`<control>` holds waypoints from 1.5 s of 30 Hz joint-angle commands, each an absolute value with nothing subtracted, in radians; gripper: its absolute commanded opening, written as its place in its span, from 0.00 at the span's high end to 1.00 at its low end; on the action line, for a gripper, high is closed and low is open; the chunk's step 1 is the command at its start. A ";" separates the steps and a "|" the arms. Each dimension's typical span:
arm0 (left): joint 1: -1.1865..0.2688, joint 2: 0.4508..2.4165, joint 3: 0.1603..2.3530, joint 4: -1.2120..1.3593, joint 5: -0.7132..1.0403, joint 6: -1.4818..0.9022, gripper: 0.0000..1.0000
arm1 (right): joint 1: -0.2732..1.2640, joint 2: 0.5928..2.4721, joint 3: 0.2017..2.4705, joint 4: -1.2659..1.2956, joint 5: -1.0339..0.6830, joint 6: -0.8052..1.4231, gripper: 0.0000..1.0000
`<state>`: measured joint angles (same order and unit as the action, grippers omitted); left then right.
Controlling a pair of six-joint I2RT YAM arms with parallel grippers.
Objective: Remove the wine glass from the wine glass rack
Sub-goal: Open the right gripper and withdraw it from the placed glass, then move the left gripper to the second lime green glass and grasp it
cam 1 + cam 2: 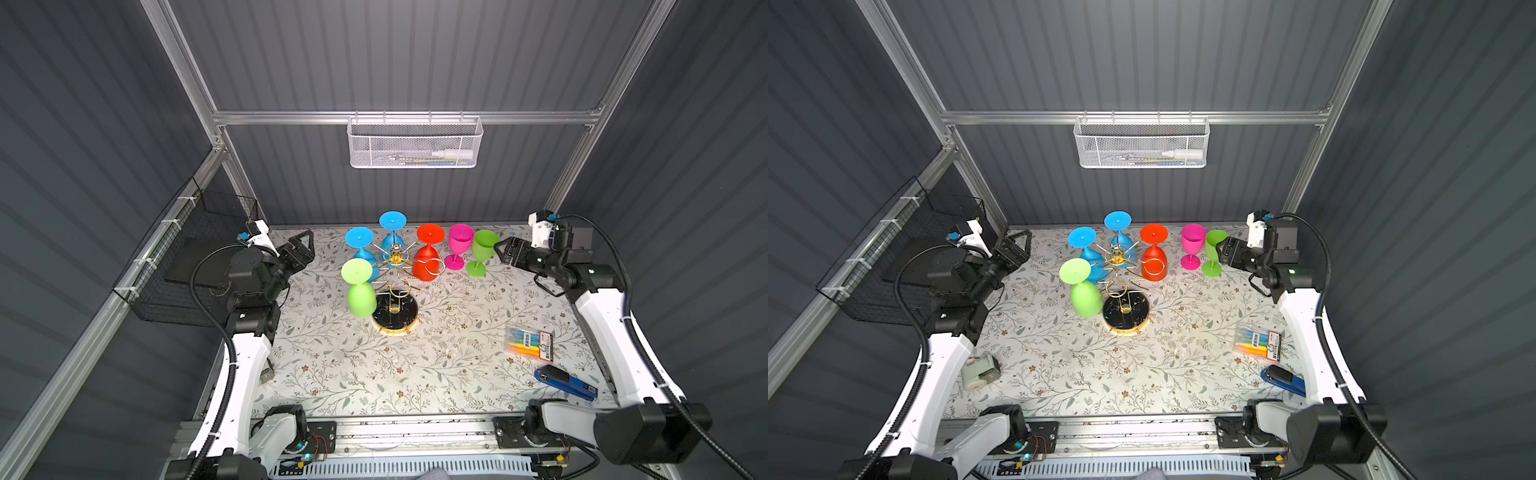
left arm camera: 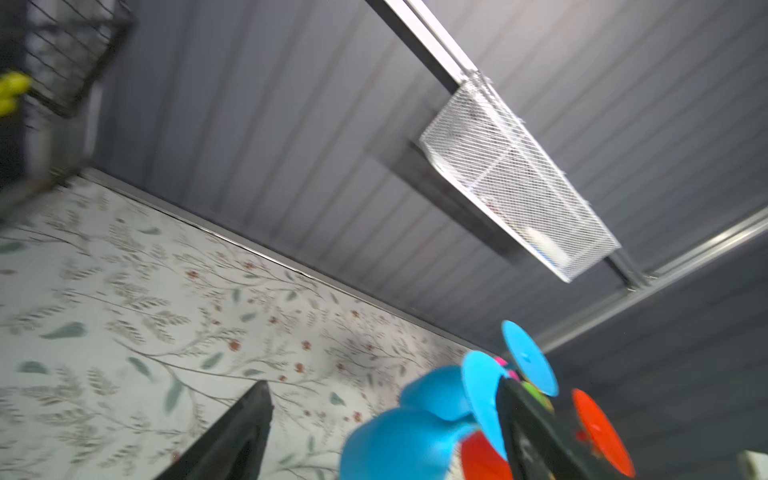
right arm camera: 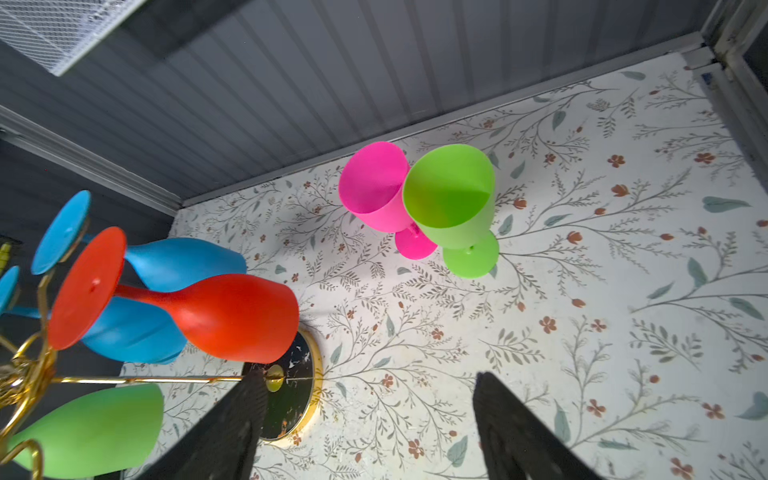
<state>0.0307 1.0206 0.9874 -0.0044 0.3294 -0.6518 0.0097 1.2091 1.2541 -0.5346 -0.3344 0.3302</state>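
The wine glass (image 1: 483, 246), a green one, stands upright on the surface (image 1: 415, 365) just ahead of the right claw (image 1: 498, 252), whose jaws are spread apart and empty; a pink glass (image 1: 459, 242) stands just beside it on the side away from that claw. The wine glass rack (image 1: 406, 312) stands beyond the pink glass, between the two claws, with two blue glasses (image 1: 360, 246), a red glass (image 1: 428, 261) and a second green glass (image 1: 360, 297) hanging upside down on it. The left claw (image 1: 309, 247), jaws apart and holding nothing, sits near the blue glasses on the rack's opposite side.
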 commanded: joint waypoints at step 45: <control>0.008 1.144 1.081 -0.343 1.035 -0.519 0.69 | 0.016 1.094 1.077 -0.362 -0.472 0.454 0.17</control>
